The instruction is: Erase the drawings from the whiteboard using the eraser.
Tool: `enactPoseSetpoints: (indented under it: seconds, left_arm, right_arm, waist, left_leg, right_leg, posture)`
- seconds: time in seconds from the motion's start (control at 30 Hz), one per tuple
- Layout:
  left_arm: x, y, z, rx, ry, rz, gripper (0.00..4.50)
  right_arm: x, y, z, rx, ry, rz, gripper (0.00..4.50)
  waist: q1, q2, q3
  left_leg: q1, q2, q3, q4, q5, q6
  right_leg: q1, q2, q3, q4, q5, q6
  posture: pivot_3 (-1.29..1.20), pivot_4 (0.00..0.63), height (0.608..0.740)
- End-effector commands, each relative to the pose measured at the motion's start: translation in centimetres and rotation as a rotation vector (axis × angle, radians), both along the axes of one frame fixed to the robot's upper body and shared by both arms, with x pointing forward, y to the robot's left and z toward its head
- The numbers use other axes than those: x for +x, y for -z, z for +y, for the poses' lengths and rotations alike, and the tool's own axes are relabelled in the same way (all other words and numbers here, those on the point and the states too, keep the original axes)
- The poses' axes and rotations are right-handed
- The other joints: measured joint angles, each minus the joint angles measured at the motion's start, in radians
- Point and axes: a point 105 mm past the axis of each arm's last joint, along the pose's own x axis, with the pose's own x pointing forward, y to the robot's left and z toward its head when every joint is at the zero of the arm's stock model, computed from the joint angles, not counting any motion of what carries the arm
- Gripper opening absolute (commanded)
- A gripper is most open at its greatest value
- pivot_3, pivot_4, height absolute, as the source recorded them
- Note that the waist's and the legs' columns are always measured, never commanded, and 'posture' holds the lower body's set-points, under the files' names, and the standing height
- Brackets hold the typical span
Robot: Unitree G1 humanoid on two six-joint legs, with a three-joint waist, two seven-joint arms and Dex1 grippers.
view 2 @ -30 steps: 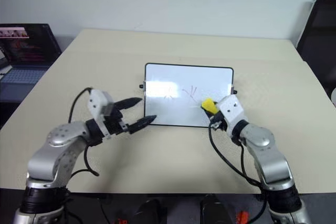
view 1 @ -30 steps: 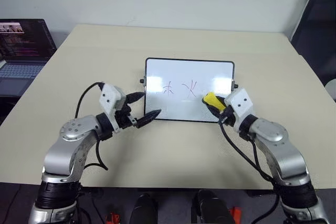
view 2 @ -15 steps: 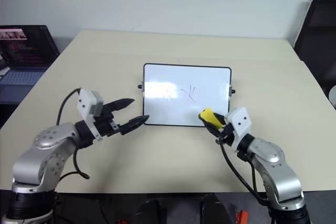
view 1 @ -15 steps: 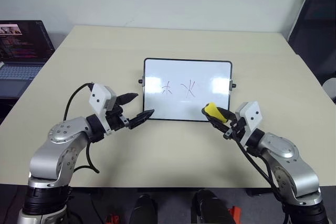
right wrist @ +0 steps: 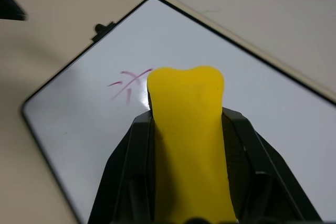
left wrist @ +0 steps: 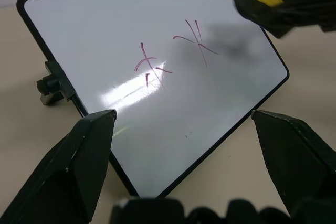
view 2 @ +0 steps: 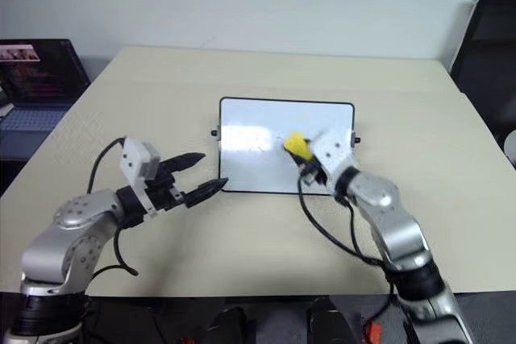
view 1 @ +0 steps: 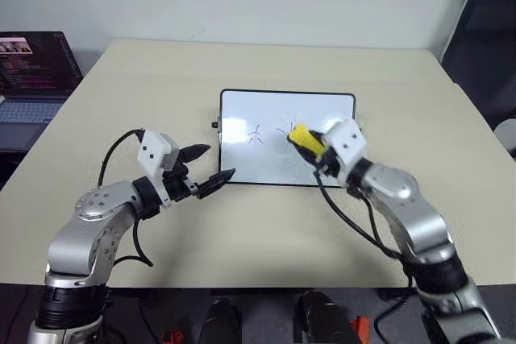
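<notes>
Beige table (view 1: 266,223) with a plain pale wall behind it, a laptop (view 1: 32,78) off its left edge and a dark chair (view 1: 484,38) at the right, so that's your room. The whiteboard (view 1: 266,167) lies mid-table with two purple drawings (left wrist: 168,56) showing, and your right gripper (view 1: 310,144) has its fingers clamped on the yellow eraser (view 1: 302,138), held over the board's right half by the right-hand scribble. Your left gripper (view 1: 208,168) sits at the board's near left corner, fingers apart, gripping nothing.

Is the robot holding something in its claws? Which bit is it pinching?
The right gripper pinches the yellow eraser by its long sides, its front end sticking out. The left gripper holds nothing.
</notes>
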Motion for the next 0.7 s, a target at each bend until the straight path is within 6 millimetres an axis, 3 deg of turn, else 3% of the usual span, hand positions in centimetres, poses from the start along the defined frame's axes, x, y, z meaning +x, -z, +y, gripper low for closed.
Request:
enactPoseSetpoints:
  seconds: [0.03,0.27,0.47,0.7]
  left_arm:
    - [0.1,-1.8,-0.6,0.022,0.031,-0.067,4.50]
    - [-0.5,-2.7,-1.2,0.031,0.060,-0.074,4.50]
    - [-0.8,-2.6,-1.2,0.037,0.069,-0.069,4.50]
    - [-0.8,-1.3,0.0,0.039,0.070,-0.042,4.50]
  right_arm:
    - [1.7,-0.1,0.2,-0.095,0.046,-0.022,1.33]
    - [3.2,0.0,0.6,-0.214,0.029,-0.019,1.33]
    - [2.1,2.3,1.9,-0.321,-0.071,0.061,1.33]
    - [3.9,0.1,2.6,-0.351,-0.006,-0.064,1.33]
  waist:
    - [0.004,0.000,0.000]
    - [0.003,0.000,0.000]
    - [0.002,0.000,0.000]
    - [-0.001,0.000,0.000]
  left_leg:
    - [0.000,0.000,0.000,0.000,0.000,0.000]
    - [-0.001,0.000,0.000,-0.001,0.000,0.000]
    - [-0.001,0.000,-0.001,-0.001,0.000,0.000]
    - [0.000,0.000,-0.001,0.001,0.000,0.000]
  right_leg:
    - [0.000,0.000,0.000,0.000,0.000,0.000]
    - [-0.001,0.000,-0.001,0.000,0.002,0.005]
    - [0.000,0.000,-0.001,0.001,0.001,0.005]
    - [0.000,0.000,-0.001,0.002,0.000,0.000]
  posture:
    - [0.00,0.150,0.740]
    - [0.00,0.150,0.740]
    - [0.00,0.150,0.740]
    - [0.00,0.150,0.740]
